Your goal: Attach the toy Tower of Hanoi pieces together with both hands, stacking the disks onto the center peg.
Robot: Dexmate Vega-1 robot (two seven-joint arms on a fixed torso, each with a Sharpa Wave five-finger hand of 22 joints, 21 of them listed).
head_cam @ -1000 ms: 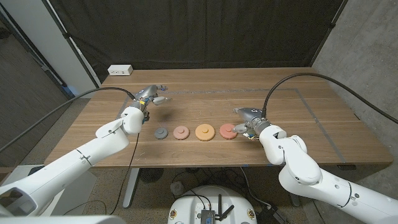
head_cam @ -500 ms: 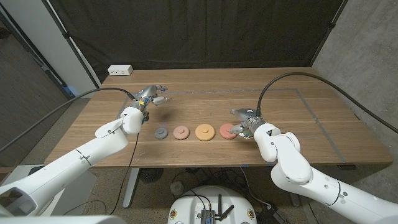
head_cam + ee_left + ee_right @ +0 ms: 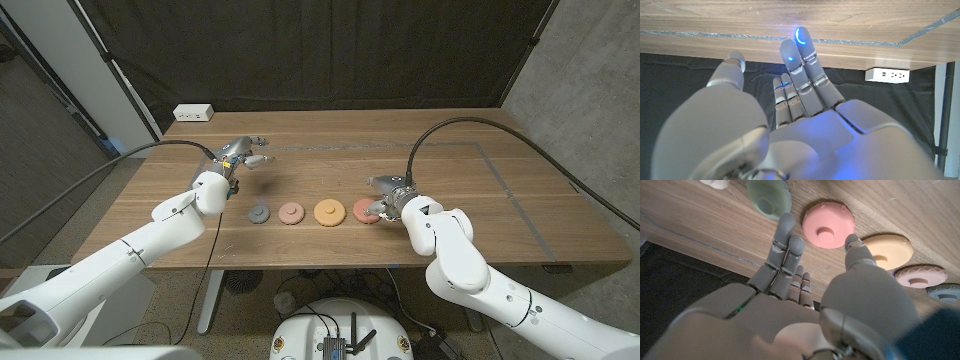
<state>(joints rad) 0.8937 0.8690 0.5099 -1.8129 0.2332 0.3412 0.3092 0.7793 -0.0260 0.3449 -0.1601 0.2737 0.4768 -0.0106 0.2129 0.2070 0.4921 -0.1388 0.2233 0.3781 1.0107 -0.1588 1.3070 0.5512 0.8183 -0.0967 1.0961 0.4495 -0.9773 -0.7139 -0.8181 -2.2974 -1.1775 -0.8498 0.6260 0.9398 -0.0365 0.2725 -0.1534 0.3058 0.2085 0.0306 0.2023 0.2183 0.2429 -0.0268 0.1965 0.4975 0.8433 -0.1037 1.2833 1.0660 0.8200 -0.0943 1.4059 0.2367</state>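
Observation:
Four disks lie in a row near the table's front: grey (image 3: 259, 214), pink (image 3: 291, 213), orange (image 3: 328, 212) and coral (image 3: 366, 211). My right hand (image 3: 386, 194) hovers at the coral disk (image 3: 828, 225), its thumb at one edge and its fingers (image 3: 785, 235) spread near the other; nothing is gripped. Beyond it the right wrist view shows a green disk (image 3: 769, 197) and a bit of a white piece (image 3: 715, 182). My left hand (image 3: 243, 153) is held over the table's back left, fingers (image 3: 802, 55) stretched out and holding nothing.
A white power strip (image 3: 194, 113) sits at the table's back left corner. Tape lines (image 3: 500, 170) mark a rectangle on the wooden table (image 3: 450, 140). A black curtain hangs behind.
My right hand has moved left and closed in on the coral disk, with the forearm swinging in behind it. The left hand and the disks have stayed put.

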